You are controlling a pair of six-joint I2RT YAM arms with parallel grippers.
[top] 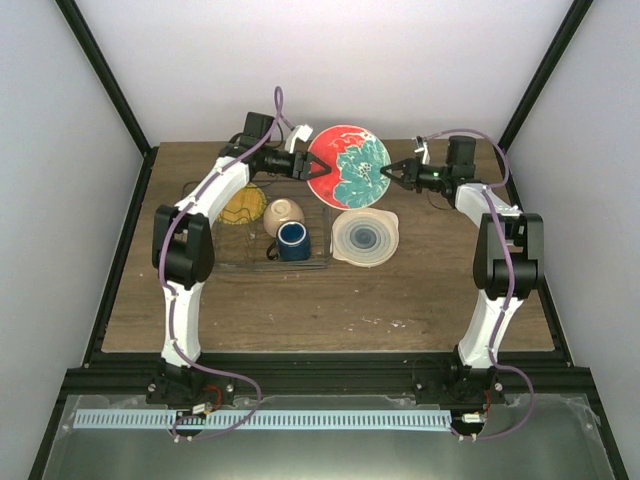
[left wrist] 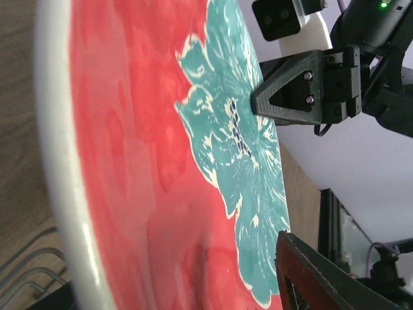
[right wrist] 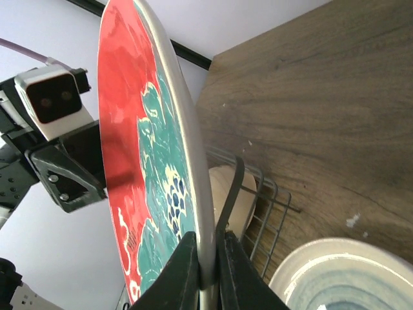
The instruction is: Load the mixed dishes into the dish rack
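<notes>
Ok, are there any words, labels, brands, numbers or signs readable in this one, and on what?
None can be read in any view.
The red plate carries only a teal flower pattern, no lettering.
The dark blue mug, small cream bowl and pale plate show no markings.
The white camera housing on the left wrist looks blank.

Lab test cell: white panels (top: 60, 200), black framing (top: 100, 70).

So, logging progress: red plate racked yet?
No: the round red teal-flower plate is on edge, gripped by left pincer and right pincer.
</notes>
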